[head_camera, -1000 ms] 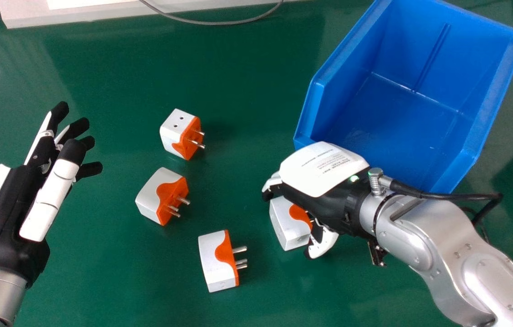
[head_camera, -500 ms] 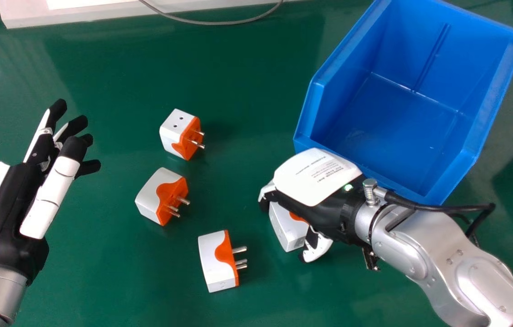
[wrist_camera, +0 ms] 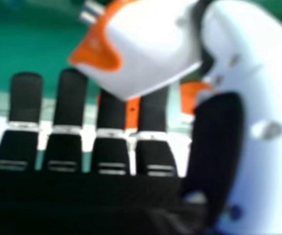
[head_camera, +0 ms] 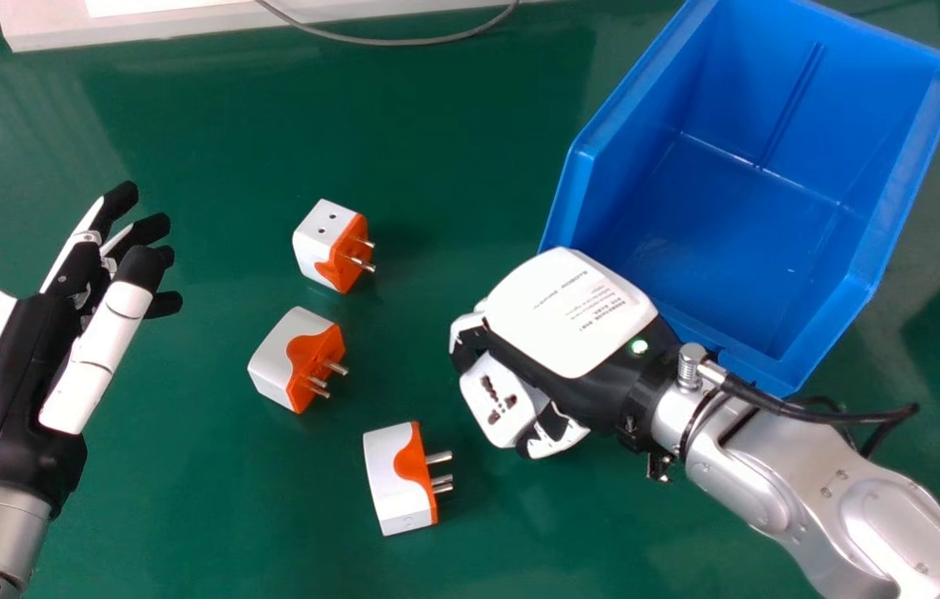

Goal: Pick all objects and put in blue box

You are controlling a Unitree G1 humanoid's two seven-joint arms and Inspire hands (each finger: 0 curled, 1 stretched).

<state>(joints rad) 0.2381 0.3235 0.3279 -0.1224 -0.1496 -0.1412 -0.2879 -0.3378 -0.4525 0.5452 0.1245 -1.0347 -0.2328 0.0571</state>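
Over glossy green tabletop (head_camera: 220,150), we are gripping a boxy white-and-orange plastic adapter (head_camera: 503,412) with our black-and-white right hand (head_camera: 574,320), holding the matching left hand (head_camera: 29,358) wide.

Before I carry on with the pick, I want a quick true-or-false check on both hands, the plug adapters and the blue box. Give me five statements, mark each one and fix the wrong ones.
1. The right hand has its fingers around a plug adapter. True.
2. Just one adapter lies loose. False: the green table bears three, the farthest adapter, the middle adapter and the nearest adapter.
3. The nearest adapter's prongs point toward the robot's right. True.
4. The left hand is holding an adapter. False: the left hand is empty, fingers extended.
5. The blue box has adapters inside. False: none shows in it.
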